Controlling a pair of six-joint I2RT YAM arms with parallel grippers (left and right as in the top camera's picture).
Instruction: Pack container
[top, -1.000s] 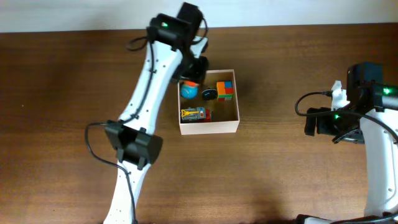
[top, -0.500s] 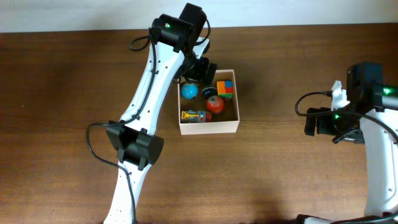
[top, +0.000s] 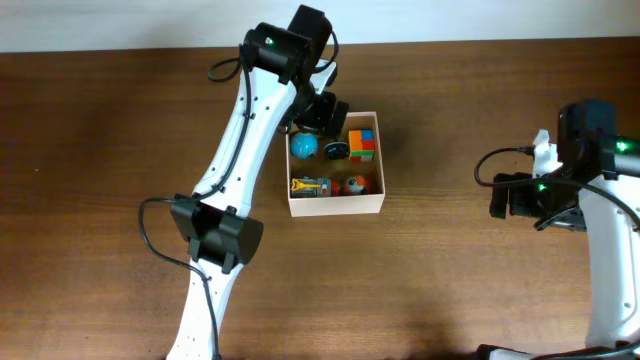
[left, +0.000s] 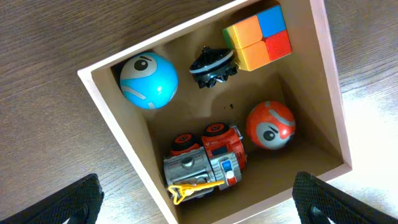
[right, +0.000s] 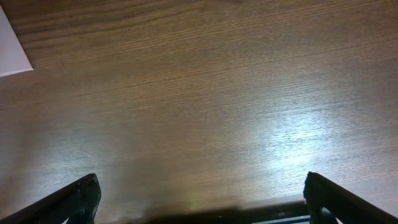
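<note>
The container (top: 336, 206), a white-walled box with a tan floor (left: 186, 112), lies on the table at mid-back. Inside it are a blue ball (left: 148, 79), a black spinning top (left: 212, 65), a coloured cube (left: 260, 37), an orange-red ball (left: 270, 125) and a toy truck (left: 205, 158). My left gripper (top: 322, 112) hovers over the box's back edge, open and holding nothing; in the left wrist view the left gripper (left: 200, 205) has its fingers wide apart. My right gripper (top: 515, 196) stands open over bare wood at the far right, and the right gripper (right: 202, 199) has nothing between its fingers.
The brown wooden table (top: 100, 150) stretches left and in front of the box. A white corner (right: 12, 53) shows at the upper left of the right wrist view. The left arm's base (top: 215, 235) sits at front left.
My left gripper has opened and let go of the orange-red ball. The ball dropped into the container and rolled to its front right corner. The right arm has not moved.
</note>
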